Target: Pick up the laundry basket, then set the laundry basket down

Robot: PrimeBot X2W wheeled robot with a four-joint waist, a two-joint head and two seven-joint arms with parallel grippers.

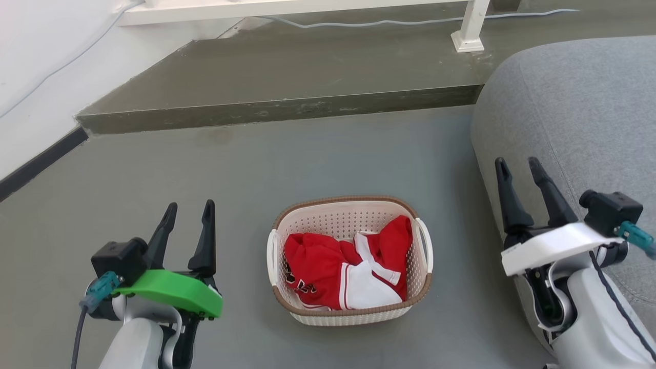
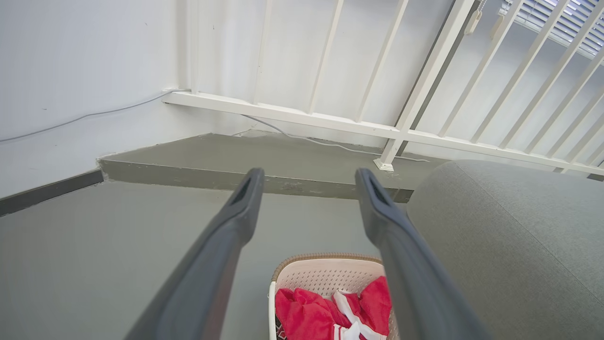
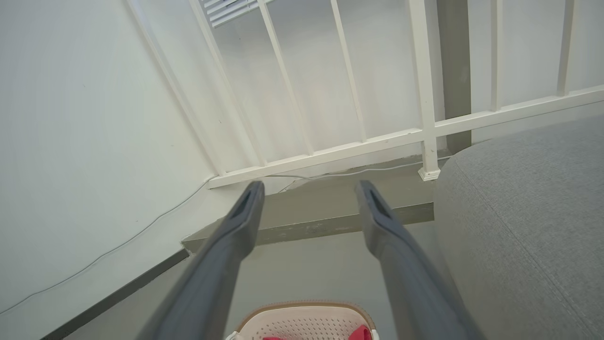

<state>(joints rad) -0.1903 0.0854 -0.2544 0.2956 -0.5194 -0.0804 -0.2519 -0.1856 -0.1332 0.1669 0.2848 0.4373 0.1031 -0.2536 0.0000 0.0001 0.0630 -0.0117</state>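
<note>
1. Left hand (image 1: 190,205), green collar, lower left of the head view: its two dark fingers are spread apart. It is off to the side of the basket and not touching it.
2. Right hand (image 1: 517,163), white collar, lower right: fingers likewise spread, seen against the front edge of the gray sofa (image 1: 574,113).
3. The laundry basket (image 1: 348,221) stands upright on the gray floor (image 1: 246,169), between the two hands and touched by neither. Noted: cream perforated walls, a brown woven-look rim and a white handle on each side.
4. Contents: a crumpled red and white garment (image 1: 328,261) lies inside, covering most of the bottom.
5. The sofa is near the basket on its right side, with a strip of floor between them.
6. Beyond the basket, a raised concrete step (image 1: 287,77) crosses the floor. A white railing post (image 1: 471,31) stands on it, and a pale cable (image 1: 384,22) runs along its far side.
7. At far left, a white wall (image 1: 31,61) with a black baseboard (image 1: 41,160).
</note>
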